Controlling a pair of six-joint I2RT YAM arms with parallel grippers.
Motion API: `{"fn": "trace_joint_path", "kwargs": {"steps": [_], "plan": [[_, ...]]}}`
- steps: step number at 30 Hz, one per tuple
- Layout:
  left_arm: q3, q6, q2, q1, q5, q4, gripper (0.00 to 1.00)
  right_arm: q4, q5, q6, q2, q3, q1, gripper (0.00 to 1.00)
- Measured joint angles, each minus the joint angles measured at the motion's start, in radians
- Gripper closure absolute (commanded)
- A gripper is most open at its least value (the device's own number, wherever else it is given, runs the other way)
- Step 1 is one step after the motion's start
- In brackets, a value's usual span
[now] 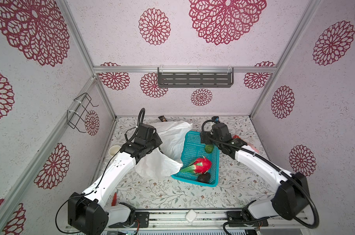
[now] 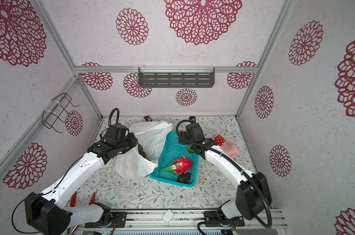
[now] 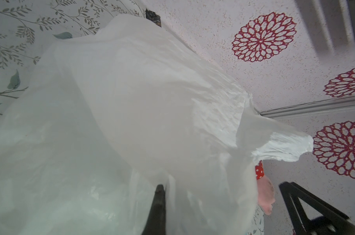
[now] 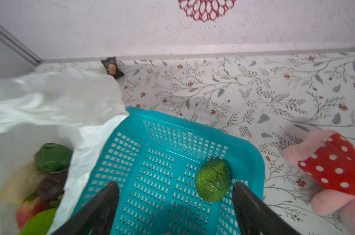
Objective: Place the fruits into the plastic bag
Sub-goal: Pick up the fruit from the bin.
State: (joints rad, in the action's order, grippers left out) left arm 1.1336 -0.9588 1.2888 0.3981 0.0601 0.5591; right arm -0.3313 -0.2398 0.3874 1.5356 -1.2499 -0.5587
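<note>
The white plastic bag (image 1: 172, 138) lies left of a teal basket (image 1: 189, 154), and my left gripper (image 3: 166, 189) is shut on its edge, holding the mouth up. Inside the bag lie a glossy green piece (image 4: 52, 156), a dark avocado (image 4: 52, 187) and other fruits. The basket holds a red dragon fruit (image 1: 201, 165), a dark avocado (image 1: 204, 178) at its near end and a bumpy green fruit (image 4: 212, 180) at its far end. My right gripper (image 4: 175, 187) hangs open over the basket's far end, with the green fruit just inside one finger.
A pink plush toy with a red dotted part (image 2: 227, 145) lies right of the basket. A dark wrapper (image 1: 162, 118) sits by the back wall behind the bag. A paper cup (image 1: 114, 150) stands at the left edge, and red-handled pliers (image 2: 73, 198) lie front left.
</note>
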Motion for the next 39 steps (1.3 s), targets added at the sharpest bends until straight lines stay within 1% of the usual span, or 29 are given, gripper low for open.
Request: {"fn": "trace_joint_path", "kwargs": {"steps": [3,9,12,18,22,28,33,35,37,39], "plan": [[0.000,0.000,0.000,0.000,0.000,0.000,1.00,-0.100,-0.019,0.017,0.130,-0.076,0.000,0.11],[0.000,0.000,0.000,0.000,0.003,0.000,1.00,-0.228,-0.049,0.027,0.286,-0.143,0.001,0.11],[0.000,0.000,0.000,0.000,0.005,0.000,1.00,-0.255,-0.065,0.029,0.335,-0.180,0.004,0.11],[-0.002,0.000,-0.007,0.000,0.008,0.003,1.00,-0.266,-0.083,0.033,0.393,-0.203,0.017,0.10],[-0.002,0.001,-0.012,0.000,0.014,0.004,1.00,-0.262,-0.066,0.032,0.428,-0.207,0.022,0.13],[-0.001,0.001,-0.013,0.000,0.019,0.004,1.00,-0.242,0.007,0.034,0.438,-0.202,0.024,0.22],[-0.001,0.002,-0.013,0.000,0.020,0.004,1.00,-0.221,0.037,0.033,0.438,-0.183,0.024,0.32],[-0.001,0.002,-0.013,0.000,0.020,0.004,1.00,-0.217,0.046,0.033,0.438,-0.172,0.024,0.35],[-0.001,0.002,-0.013,-0.001,0.020,0.005,1.00,-0.209,0.053,0.032,0.438,-0.159,0.024,0.41],[-0.001,0.002,-0.012,-0.001,0.019,0.004,1.00,-0.198,0.056,0.029,0.436,-0.154,0.024,0.49]]}}
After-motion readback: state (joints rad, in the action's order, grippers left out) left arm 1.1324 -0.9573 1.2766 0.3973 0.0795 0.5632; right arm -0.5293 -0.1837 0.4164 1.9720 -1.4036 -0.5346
